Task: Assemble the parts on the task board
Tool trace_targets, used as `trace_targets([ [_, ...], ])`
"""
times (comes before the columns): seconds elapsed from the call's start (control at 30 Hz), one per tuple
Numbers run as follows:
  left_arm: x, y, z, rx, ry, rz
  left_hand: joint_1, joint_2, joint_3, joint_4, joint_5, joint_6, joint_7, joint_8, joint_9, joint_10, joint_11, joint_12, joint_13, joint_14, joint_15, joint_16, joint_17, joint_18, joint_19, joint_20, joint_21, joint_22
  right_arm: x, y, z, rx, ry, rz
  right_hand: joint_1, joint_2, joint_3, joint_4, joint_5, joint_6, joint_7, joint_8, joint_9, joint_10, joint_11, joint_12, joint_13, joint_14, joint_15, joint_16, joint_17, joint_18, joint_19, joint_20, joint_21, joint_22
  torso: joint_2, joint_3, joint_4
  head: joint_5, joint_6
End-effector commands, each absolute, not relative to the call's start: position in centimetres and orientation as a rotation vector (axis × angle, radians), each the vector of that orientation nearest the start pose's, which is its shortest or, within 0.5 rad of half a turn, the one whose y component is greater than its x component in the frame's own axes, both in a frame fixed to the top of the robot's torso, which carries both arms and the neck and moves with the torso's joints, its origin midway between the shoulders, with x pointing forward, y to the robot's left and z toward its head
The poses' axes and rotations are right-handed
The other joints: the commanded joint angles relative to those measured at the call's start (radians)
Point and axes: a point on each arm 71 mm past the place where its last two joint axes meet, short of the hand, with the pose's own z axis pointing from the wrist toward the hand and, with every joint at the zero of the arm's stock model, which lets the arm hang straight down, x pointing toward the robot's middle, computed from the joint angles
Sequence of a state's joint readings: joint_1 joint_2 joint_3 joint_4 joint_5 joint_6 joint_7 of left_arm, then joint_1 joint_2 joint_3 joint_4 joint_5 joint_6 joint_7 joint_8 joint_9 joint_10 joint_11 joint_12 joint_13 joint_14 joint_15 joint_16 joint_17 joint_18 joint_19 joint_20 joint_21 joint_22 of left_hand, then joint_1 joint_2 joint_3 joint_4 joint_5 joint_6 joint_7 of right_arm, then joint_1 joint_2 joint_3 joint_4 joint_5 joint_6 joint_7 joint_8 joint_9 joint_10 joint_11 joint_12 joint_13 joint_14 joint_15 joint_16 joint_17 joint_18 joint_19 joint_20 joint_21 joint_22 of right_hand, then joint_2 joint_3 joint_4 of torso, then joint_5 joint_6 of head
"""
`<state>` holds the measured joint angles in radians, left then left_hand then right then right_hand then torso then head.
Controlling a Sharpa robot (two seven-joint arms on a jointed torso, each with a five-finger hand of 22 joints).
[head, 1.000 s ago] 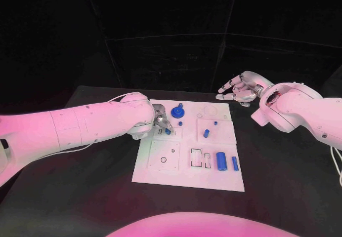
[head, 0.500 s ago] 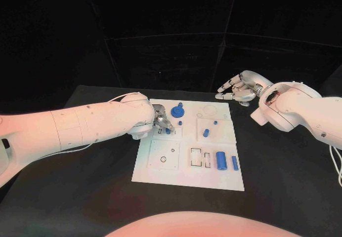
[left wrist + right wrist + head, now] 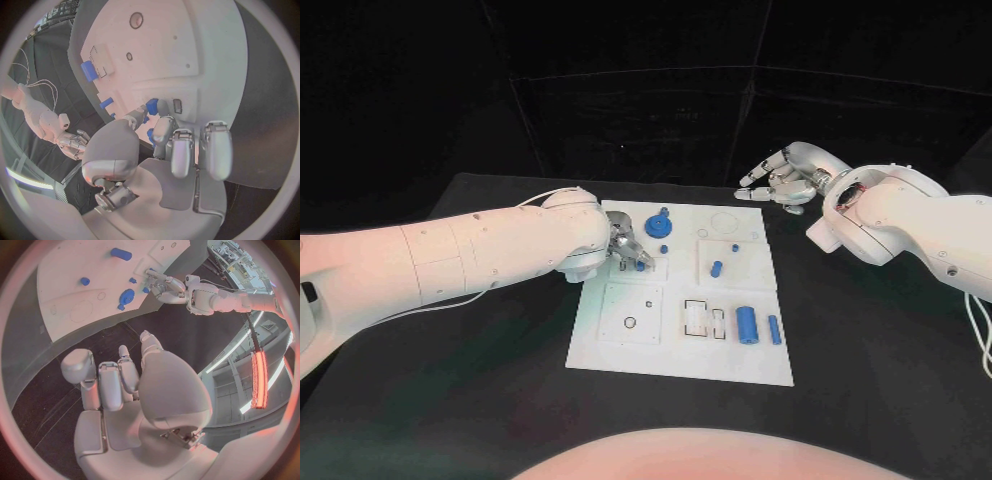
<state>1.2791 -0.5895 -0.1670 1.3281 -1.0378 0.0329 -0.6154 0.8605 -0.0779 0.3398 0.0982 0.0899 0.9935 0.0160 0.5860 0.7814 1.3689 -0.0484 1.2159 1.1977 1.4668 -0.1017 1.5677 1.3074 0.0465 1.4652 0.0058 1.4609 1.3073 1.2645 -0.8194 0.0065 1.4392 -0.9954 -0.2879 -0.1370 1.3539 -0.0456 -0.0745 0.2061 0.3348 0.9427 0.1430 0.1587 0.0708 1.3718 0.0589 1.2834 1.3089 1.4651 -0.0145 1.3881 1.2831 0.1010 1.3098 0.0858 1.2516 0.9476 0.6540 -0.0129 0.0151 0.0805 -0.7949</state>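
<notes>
The white task board (image 3: 682, 350) lies in the middle of the black table. My left hand (image 3: 625, 248) is over its far left part and pinches a small blue part (image 3: 640, 265) between thumb and a finger; the left wrist view shows that part (image 3: 152, 106) at the fingertips, close to the board (image 3: 187, 40). A round blue part with a knob (image 3: 659, 221) stands just beyond the hand. A blue peg (image 3: 717, 268) stands mid-board. My right hand (image 3: 783, 180) hovers past the board's far right corner, fingers loosely bent and apart, holding nothing (image 3: 125, 385).
A blue cylinder (image 3: 747, 325) and a thin blue bar (image 3: 775, 330) lie at the board's near right, beside rectangular slots (image 3: 697, 318). A tiny blue part (image 3: 665, 249) sits near the left hand. Bare black table surrounds the board.
</notes>
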Motion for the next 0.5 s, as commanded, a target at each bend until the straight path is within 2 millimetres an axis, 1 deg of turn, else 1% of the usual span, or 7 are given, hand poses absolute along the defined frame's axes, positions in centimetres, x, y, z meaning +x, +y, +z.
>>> trace_targets([
  [0.03,50.7,15.7,-23.8,-0.228,2.290,-0.278,-0.007,0.001,-0.034,0.011,-0.002,0.004,-0.003,0.004,0.002,0.005,-0.004,0.003,0.000,0.104,-0.008,0.003,0.263,-0.012,0.054,-0.006,0.002,0.108,52.0,-22.0,-14.8,0.323,1.720,0.797,-0.005,0.010,-0.008,0.000,0.006,-0.008,0.002,0.003,-0.001,-0.007,0.000,-0.004,0.009,0.043,-0.005,-0.005,-0.001,0.014,-0.006,0.001,-0.005,-0.002,0.000,-0.0004,0.0000,0.001,0.001],
  [0.07,50.7,15.8,-23.8,-0.232,2.286,-0.280,-0.007,0.000,-0.046,0.016,-0.003,0.003,-0.003,0.003,0.003,0.005,-0.005,0.003,0.000,0.104,-0.008,0.003,0.263,-0.012,0.054,-0.006,0.002,0.108,52.1,-22.0,-14.8,0.323,1.720,0.797,-0.005,0.010,-0.008,0.000,0.006,-0.008,0.002,0.003,-0.001,-0.007,0.000,-0.004,0.009,0.043,-0.005,-0.005,-0.001,0.014,-0.006,0.001,-0.005,-0.002,0.000,-0.0003,0.0000,0.001,0.001],
  [0.1,50.7,15.8,-23.7,-0.236,2.282,-0.281,-0.005,0.002,-0.068,0.023,-0.019,0.003,-0.004,0.003,0.004,0.004,-0.005,0.003,0.000,0.104,-0.009,0.003,0.263,-0.012,0.054,-0.006,0.001,0.107,52.1,-22.0,-14.8,0.323,1.720,0.797,-0.005,0.010,-0.008,0.000,0.006,-0.008,0.002,0.003,-0.001,-0.007,0.000,-0.004,0.009,0.043,-0.005,-0.005,-0.001,0.014,-0.006,0.001,-0.005,-0.002,0.000,-0.0002,-0.0002,0.001,0.001],
  [0.2,50.7,15.9,-23.5,-0.246,2.272,-0.289,-0.005,-0.004,-0.105,0.034,-0.037,0.003,-0.004,0.002,0.006,0.005,-0.005,0.004,0.001,0.104,-0.007,0.003,0.263,-0.011,0.054,-0.008,0.000,0.108,52.1,-22.0,-14.8,0.323,1.719,0.797,-0.005,0.010,-0.008,0.000,0.006,-0.008,0.002,0.003,-0.001,-0.007,0.000,-0.004,0.009,0.043,-0.005,-0.005,-0.001,0.014,-0.006,0.001,-0.005,-0.002,0.000,-0.0003,-0.0008,0.001,0.002],
  [0.37,51.1,15.9,-22.3,-0.287,2.238,-0.328,-0.005,-0.018,-0.167,0.056,-0.043,-0.002,-0.004,-0.001,0.009,-0.002,-0.006,-0.004,-0.007,0.104,-0.010,0.003,0.263,-0.010,0.052,-0.009,-0.004,0.102,52.1,-22.1,-14.8,0.324,1.719,0.795,-0.006,0.010,-0.010,0.001,0.005,-0.009,0.002,0.003,-0.001,-0.007,0.000,-0.005,0.009,0.043,-0.005,-0.006,-0.002,0.015,-0.007,0.002,-0.006,-0.004,0.000,-0.0007,0.0004,-0.001,0.004],
  [0.43,51.3,16.0,-21.5,-0.303,2.223,-0.346,0.002,-0.018,-0.184,0.061,-0.043,-0.006,-0.003,-0.003,0.009,-0.009,-0.005,-0.015,-0.017,0.104,-0.010,0.003,0.263,-0.009,0.050,-0.009,-0.008,0.098,52.2,-22.1,-14.8,0.324,1.718,0.794,-0.006,0.010,-0.010,0.001,0.005,-0.009,0.002,0.003,-0.001,-0.007,0.000,-0.005,0.009,0.043,-0.005,-0.006,-0.002,0.015,-0.007,0.002,-0.006,-0.004,-0.001,-0.0001,0.0003,-0.002,0.006],
  [0.5,51.6,16.2,-20.7,-0.311,2.217,-0.361,0.022,-0.014,-0.202,0.062,-0.043,-0.021,0.002,-0.012,0.007,-0.026,-0.001,-0.039,-0.040,0.104,-0.007,0.003,0.263,-0.007,0.046,-0.008,-0.015,0.089,52.2,-22.2,-14.9,0.325,1.718,0.793,-0.006,0.010,-0.010,0.001,0.005,-0.009,0.002,0.003,-0.001,-0.007,0.000,-0.005,0.009,0.043,-0.005,-0.006,-0.002,0.015,-0.007,0.002,-0.006,-0.004,-0.001,0.0007,0.0004,-0.002,0.006],
])
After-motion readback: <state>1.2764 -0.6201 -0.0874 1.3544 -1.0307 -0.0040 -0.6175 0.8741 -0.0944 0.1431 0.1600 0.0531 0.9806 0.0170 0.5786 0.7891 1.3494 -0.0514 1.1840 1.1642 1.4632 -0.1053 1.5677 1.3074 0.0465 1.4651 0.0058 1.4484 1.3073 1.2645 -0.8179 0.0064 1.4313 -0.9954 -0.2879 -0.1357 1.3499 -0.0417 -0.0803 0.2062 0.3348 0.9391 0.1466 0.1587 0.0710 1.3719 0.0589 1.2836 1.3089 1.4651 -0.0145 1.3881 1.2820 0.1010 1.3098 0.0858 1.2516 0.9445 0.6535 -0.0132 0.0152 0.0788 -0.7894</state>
